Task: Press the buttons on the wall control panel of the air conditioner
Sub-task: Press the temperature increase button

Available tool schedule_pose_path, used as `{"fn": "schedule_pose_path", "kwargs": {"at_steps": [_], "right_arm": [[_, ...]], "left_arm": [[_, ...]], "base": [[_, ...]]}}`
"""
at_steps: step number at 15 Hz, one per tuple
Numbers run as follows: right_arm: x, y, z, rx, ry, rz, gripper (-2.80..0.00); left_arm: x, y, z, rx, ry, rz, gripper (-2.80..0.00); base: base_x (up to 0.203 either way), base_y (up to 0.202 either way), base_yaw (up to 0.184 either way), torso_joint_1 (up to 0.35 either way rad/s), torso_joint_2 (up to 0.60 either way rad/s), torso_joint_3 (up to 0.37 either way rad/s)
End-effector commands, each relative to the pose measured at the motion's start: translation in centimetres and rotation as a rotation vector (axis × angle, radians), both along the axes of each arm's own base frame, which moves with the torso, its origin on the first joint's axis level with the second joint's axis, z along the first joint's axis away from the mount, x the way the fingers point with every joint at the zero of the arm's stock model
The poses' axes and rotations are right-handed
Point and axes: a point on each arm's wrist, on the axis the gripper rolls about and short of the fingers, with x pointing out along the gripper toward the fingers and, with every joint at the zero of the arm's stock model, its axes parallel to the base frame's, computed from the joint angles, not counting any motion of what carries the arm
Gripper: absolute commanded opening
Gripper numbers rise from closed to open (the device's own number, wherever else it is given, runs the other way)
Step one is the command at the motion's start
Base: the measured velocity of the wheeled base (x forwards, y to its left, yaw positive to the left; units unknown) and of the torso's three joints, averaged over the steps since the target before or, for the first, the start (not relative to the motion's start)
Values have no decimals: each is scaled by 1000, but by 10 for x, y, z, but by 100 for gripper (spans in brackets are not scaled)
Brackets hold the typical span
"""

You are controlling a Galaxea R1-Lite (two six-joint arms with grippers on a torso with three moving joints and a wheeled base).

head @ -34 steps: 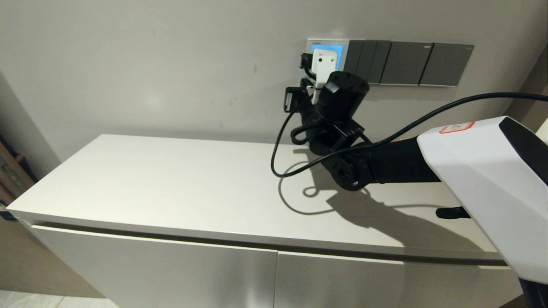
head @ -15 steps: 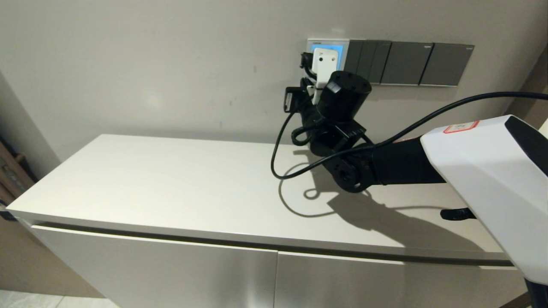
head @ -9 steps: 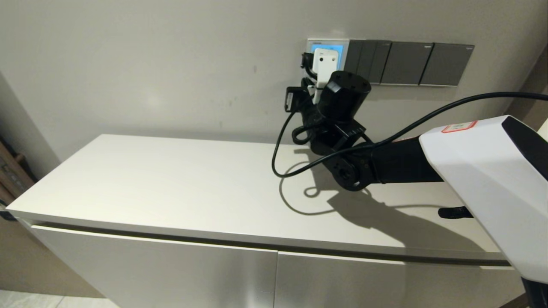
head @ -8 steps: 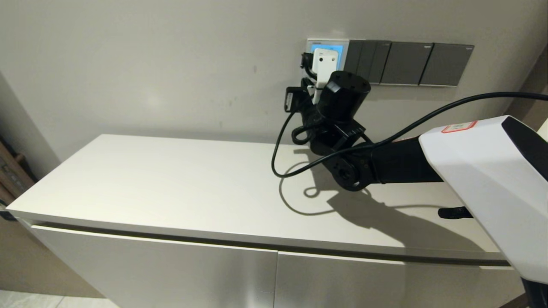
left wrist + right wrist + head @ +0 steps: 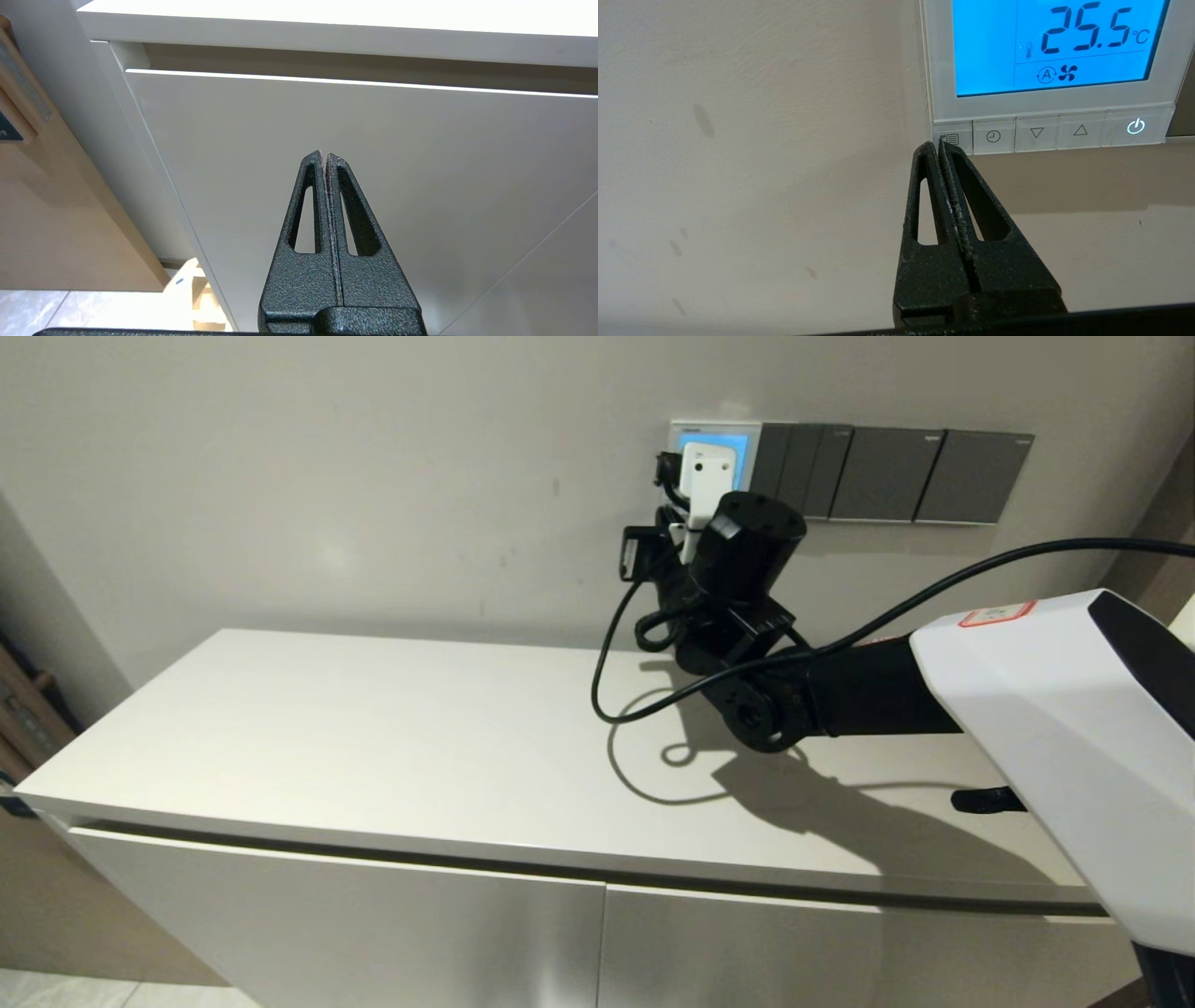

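The white control panel hangs on the wall with its screen lit blue and reading 25.5 °C. In the head view the panel is mostly hidden behind my right wrist. A row of pale grey buttons runs along its bottom edge. My right gripper is shut and empty, its tips at the lower corner of the leftmost, menu button; whether they touch it I cannot tell. My left gripper is shut and empty, parked low in front of the cabinet door.
Dark grey switch plates line the wall right of the panel. A white cabinet top lies below, with the arm's black cable looping over it. The white cabinet door faces the left gripper.
The right arm has shifted only slightly back and forth at the panel. The screen stays lit blue. The left arm has not visibly moved.
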Motion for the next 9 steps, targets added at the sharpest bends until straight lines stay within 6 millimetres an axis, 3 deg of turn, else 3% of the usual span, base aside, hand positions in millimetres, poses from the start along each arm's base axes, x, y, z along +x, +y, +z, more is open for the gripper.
{"fn": "schedule_pose_path", "kwargs": {"at_steps": [1, 9], "right_arm": [[0, 0, 0, 1, -1, -3, -280], [-2, -1, 1, 2, -5, -3, -280]], "left_arm": [[0, 0, 0, 0, 2, 0, -280], [0, 0, 0, 0, 1, 0, -280]], "base": [[0, 0, 0, 0, 0, 0], [0, 0, 0, 0, 0, 0]]}}
